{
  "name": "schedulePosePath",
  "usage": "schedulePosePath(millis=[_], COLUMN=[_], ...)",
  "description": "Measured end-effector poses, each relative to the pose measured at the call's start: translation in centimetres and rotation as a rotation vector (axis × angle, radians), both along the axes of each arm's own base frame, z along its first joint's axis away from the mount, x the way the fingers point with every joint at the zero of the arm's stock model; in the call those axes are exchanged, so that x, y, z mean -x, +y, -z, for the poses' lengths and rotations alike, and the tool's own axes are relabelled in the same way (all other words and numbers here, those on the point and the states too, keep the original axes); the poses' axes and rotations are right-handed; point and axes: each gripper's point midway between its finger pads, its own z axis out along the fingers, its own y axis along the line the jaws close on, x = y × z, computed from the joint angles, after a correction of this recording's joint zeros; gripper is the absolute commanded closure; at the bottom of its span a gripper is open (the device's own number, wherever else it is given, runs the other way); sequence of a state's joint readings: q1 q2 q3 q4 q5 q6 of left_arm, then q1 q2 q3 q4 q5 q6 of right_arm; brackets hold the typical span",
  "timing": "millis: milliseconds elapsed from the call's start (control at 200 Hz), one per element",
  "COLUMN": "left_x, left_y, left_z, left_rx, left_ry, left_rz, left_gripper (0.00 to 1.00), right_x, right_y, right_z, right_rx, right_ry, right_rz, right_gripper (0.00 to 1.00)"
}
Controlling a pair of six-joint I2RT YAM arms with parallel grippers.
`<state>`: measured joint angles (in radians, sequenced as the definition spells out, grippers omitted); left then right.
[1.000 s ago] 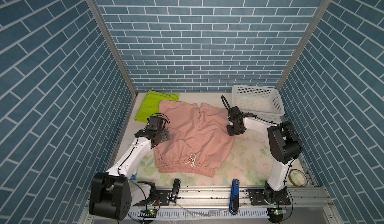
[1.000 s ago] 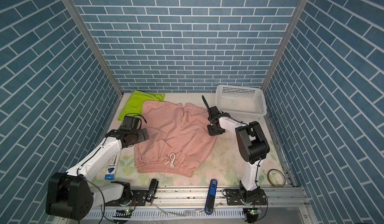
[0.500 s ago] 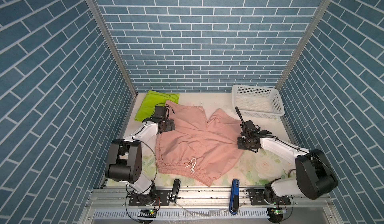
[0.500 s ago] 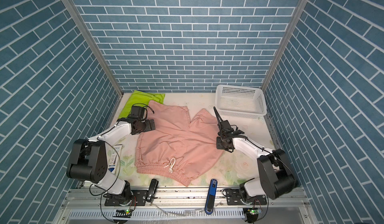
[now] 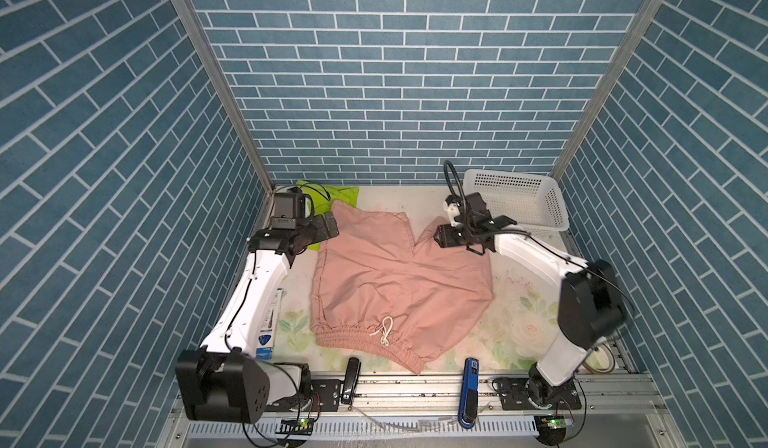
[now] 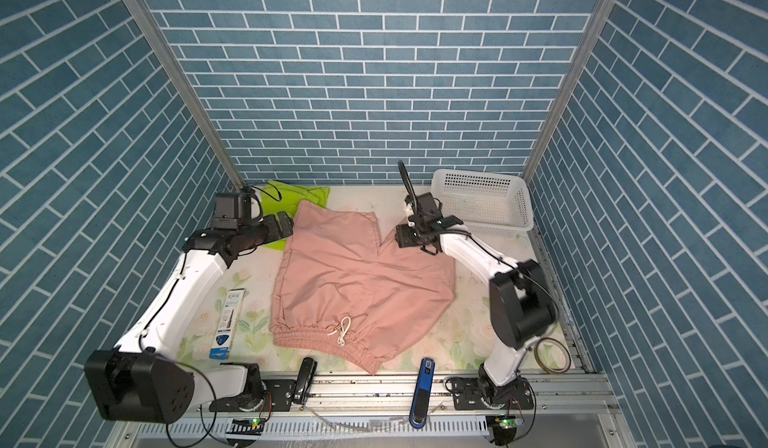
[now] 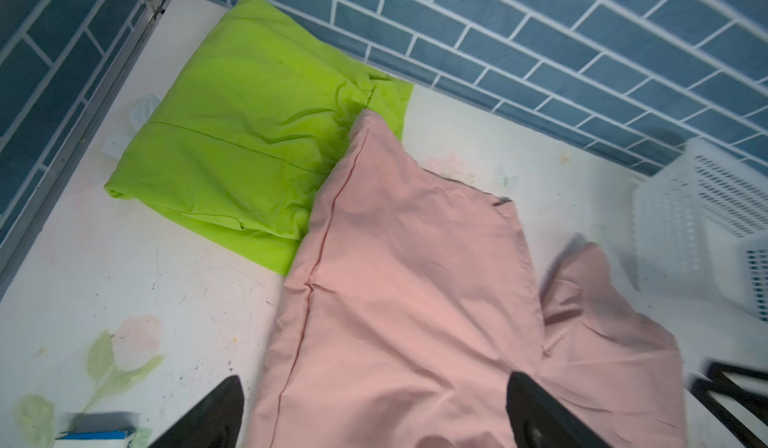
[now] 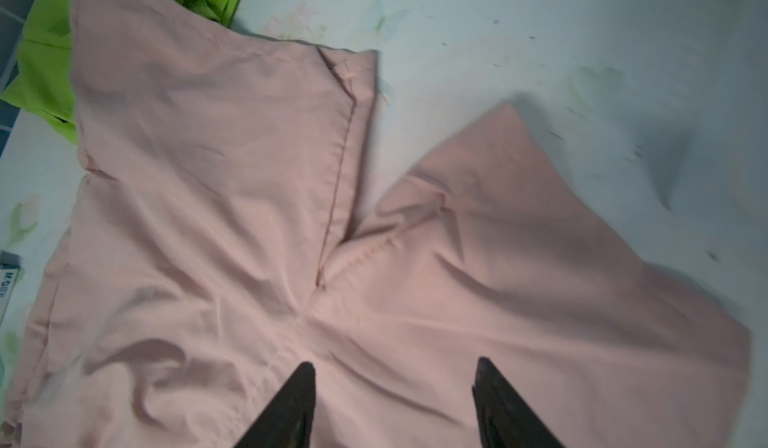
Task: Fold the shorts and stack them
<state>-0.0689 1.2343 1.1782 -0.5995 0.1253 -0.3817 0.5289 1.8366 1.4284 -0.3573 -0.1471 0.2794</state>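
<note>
- Reaching from its base at the front left, the left arm slopes up toward the back wall, then bends at the wrist so that the left gripper points to the right.
- Its jaws stand spread wide in the left wrist view, with only fabric lying below the gap and nothing gripped.
- The right arm rises from the front right to a raised elbow, and its forearm runs back and leftward. The right gripper points left at the far corner of the right trouser leg.
- Its jaws are parted and nothing is pinched between them. Whether the tips touch the cloth I cannot tell.
- The dusty salmon-pink fabric shorts lie spread out at the middle of the floral-print table mat. The gathered waistband and its white drawstring bow are toward the front and the two legs toward the back wall.
- The bright lime-green fabric shorts sit folded in the far left corner. The pink left leg overlaps their near edge, and the left gripper hangs above them.
- A white perforated plastic basket stands in the far right corner, just behind the right gripper.
- A blue-and-white flat box lies beside the left arm. A black stapler-like tool and a blue one rest at the front edge, and a ring of tape lies by the right base.
</note>
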Motion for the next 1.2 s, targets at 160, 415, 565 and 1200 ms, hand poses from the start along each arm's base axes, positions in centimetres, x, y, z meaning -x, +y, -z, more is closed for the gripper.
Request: schedulePosePath(millis=[160, 415, 565, 1200], left_x=[3.5, 7.0, 8.8, 15.8], left_y=[0.0, -0.1, -0.3, -0.8], left_z=[1.2, 6.8, 8.7, 16.2], left_rx=[0.021, 0.066, 0.105, 0.244], left_ry=[0.046, 0.214, 0.268, 0.420], left_rz=[-0.004, -0.039, -0.059, -0.177], left_gripper=[0.00, 0.00, 0.00, 0.02], right_x=[-7.4, -11.5, -11.2, -10.7], right_y=[5.3, 8.8, 9.2, 12.8], right_z=[2.8, 8.2, 9.8, 10.9], right_rx=[-0.042, -0.067, -0.076, -0.179], right_ry=[-0.009, 0.048, 0.099, 0.176], right_rz=[-0.044, -0.078, -0.069, -0.077], right_gripper=[0.35, 0.35, 0.36, 1.00])
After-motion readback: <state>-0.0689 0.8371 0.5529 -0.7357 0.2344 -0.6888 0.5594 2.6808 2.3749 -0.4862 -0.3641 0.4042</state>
